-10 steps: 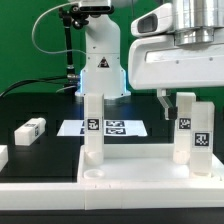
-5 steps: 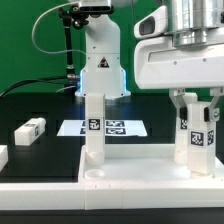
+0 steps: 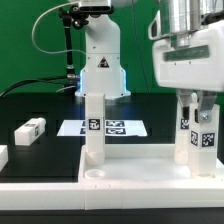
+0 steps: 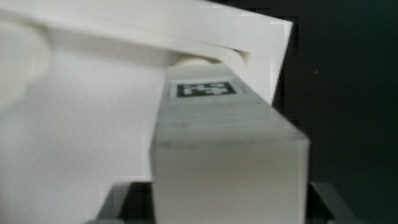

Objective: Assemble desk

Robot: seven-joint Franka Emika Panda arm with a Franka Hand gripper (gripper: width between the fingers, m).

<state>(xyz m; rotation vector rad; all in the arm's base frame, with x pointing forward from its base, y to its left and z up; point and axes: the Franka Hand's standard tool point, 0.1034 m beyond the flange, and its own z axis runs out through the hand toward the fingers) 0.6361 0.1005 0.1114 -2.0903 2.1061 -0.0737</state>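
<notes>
Wrist view looks down the length of the right leg (image 4: 222, 140). A dark finger stands on each side of it, and the fingers (image 4: 128, 205) are spread only as wide as the leg and sit close against its two faces. They press on it and grip it. A tag shows on the leg's far end, with the white tabletop (image 4: 89, 120) beyond.

In the exterior view the gripper (image 3: 196, 118) hangs over the tabletop (image 3: 140, 160) on the exterior view's right. Its fingers straddle the upper part of the right leg (image 3: 197, 148), which stands upright at the panel's right side. The left leg (image 3: 93, 130) stands upright in the panel's left corner, well apart from the gripper. A loose leg (image 3: 30, 129) lies on the black table (image 3: 40, 108) at the exterior view's left. The marker board (image 3: 112, 127) lies flat behind the tabletop.
</notes>
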